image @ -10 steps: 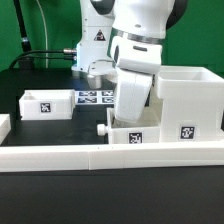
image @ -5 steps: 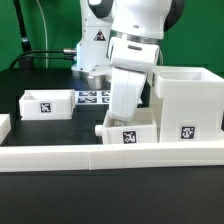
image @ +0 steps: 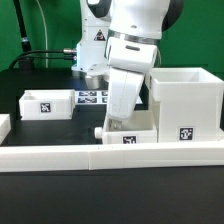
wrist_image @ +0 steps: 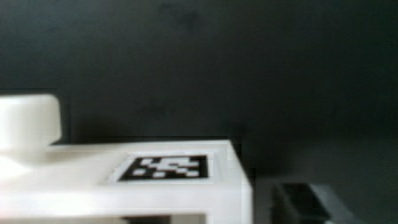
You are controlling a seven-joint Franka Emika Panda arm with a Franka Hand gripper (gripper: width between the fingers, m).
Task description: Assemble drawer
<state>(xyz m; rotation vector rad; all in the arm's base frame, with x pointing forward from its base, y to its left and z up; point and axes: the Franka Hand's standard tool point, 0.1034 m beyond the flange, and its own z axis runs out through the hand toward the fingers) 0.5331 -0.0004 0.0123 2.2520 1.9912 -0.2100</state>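
Tray sits just beside housing, behind rail.

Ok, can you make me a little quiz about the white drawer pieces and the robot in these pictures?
1. True or false: the big housing stands to the exterior view's right of the robot arm.
2. How many small trays show in the exterior view? A one, B two, C four.
3. Fill the gap: the tray under the arm has a round ____ sticking out on the exterior view's left.

Key:
1. True.
2. B. One is the tray under the arm. The other is the lone tray, off to the exterior view's left.
3. knob.
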